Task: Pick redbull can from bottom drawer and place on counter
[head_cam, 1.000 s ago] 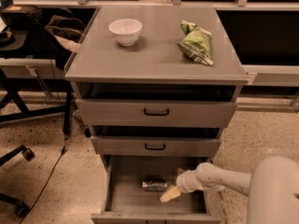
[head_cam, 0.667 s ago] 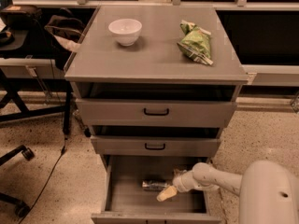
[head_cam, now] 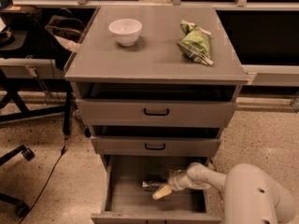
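Note:
The redbull can (head_cam: 150, 185) lies on its side in the open bottom drawer (head_cam: 126, 200), near the middle of the grey tray. My gripper (head_cam: 163, 189) reaches into that drawer from the right, low down and right against the can's right end. The white arm (head_cam: 252, 195) comes in from the lower right corner. The counter (head_cam: 154, 55) is the grey top of the cabinet, well above the gripper.
A white bowl (head_cam: 125, 31) stands on the counter at the back left and a green snack bag (head_cam: 196, 43) lies at the back right. Two upper drawers with black handles (head_cam: 156, 111) overhang the bottom drawer. Chair legs and a cable are on the floor at left.
My gripper has moved left inside the bottom drawer, closing in on the can's right end. The can has not moved.

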### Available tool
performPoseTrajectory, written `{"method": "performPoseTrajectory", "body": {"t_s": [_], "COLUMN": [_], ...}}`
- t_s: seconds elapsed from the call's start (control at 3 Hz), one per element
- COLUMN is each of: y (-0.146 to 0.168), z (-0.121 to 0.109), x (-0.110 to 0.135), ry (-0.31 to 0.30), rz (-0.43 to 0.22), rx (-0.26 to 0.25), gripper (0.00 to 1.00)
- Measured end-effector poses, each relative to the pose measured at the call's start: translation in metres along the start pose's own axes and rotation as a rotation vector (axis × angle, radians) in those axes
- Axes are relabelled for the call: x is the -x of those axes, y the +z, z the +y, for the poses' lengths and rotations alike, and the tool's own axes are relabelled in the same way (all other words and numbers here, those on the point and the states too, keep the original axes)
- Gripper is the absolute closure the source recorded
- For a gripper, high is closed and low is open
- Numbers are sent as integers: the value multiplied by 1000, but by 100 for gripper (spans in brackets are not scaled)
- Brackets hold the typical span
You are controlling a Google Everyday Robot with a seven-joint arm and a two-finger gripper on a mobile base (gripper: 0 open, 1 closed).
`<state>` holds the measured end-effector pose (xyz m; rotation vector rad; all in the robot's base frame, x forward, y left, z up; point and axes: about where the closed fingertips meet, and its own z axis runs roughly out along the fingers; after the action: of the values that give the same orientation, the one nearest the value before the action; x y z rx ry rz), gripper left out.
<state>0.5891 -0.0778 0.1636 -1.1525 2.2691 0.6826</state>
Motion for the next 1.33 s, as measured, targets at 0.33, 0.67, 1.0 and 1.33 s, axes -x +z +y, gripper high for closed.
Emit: {"method": "performPoseTrajectory", "body": {"t_s": [0.33, 0.67, 1.0, 1.33], "y": [16, 24, 35, 40], "z": [-3, -4, -4, -4], "x": [-4, -7, -13, -18], "ry": [30, 54, 75, 84], "rz": [6, 11, 25, 38], "rx": [-19, -38, -40, -43], "gripper": [0, 0, 0, 0]}}
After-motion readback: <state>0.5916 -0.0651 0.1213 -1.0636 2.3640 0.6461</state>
